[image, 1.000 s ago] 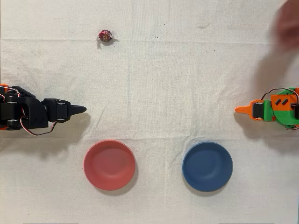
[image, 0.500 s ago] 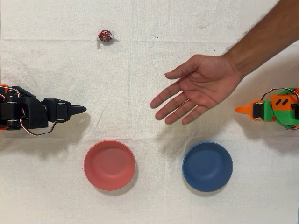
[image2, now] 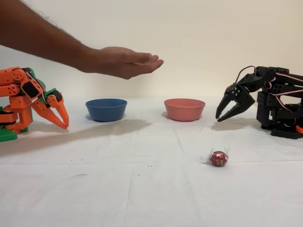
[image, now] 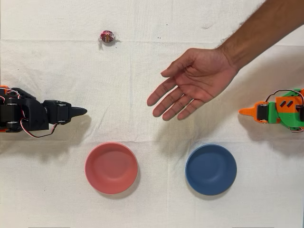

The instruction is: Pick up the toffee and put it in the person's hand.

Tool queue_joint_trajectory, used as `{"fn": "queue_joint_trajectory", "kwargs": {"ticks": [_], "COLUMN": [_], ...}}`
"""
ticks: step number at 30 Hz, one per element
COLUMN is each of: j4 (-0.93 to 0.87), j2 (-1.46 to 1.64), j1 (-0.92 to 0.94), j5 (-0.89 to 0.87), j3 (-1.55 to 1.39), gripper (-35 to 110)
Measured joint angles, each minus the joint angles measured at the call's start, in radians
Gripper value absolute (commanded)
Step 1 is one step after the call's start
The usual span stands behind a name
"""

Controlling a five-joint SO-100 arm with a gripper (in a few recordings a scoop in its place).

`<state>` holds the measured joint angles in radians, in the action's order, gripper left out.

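Jaws point(image2: 226, 113) of the black arm point(image: 28, 115) parted and empty, tips pointed down above the bench point(image2: 142, 189), seen in the fixed view as an open fork just beside the red bowl point(image2: 184, 109). In the overhead view point(image: 81, 111), tips level with the space above the red bowl point(image: 111, 167), to its upper left and well apart from any object.

Toffee point(image: 107, 36) resting on the cloth, untouched, well apart from the jaws; far above the red bowl in the overhead view, in front of it in the fixed view point(image2: 218, 158).

Person's hand point(image: 192, 83) held palm up and spread, raised clear of the bench, up and to the right of the red bowl in the overhead view, roughly over the blue bowl point(image2: 106, 109) in the fixed view point(image2: 125, 61). Nothing in the palm.

Orange arm point(image: 278, 111) idle, on the far side of the blue bowl point(image: 210, 169) from the red bowl.

Progress, judged: none of the task done. Receiving hand ready; reach to the toffee, grasp, lift, carry and release into the palm all left.
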<state>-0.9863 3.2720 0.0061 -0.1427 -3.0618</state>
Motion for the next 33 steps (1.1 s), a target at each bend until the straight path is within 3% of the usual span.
{"fn": "queue_joint_trajectory", "kwargs": {"ticks": [8, 33], "j4": [-0.040, -0.055], "j2": [-0.155, -1.095], "j1": [-0.051, -0.250], "j5": [-0.169, -0.044], "j3": [0.210, 1.058], "gripper": [0, 2]}}
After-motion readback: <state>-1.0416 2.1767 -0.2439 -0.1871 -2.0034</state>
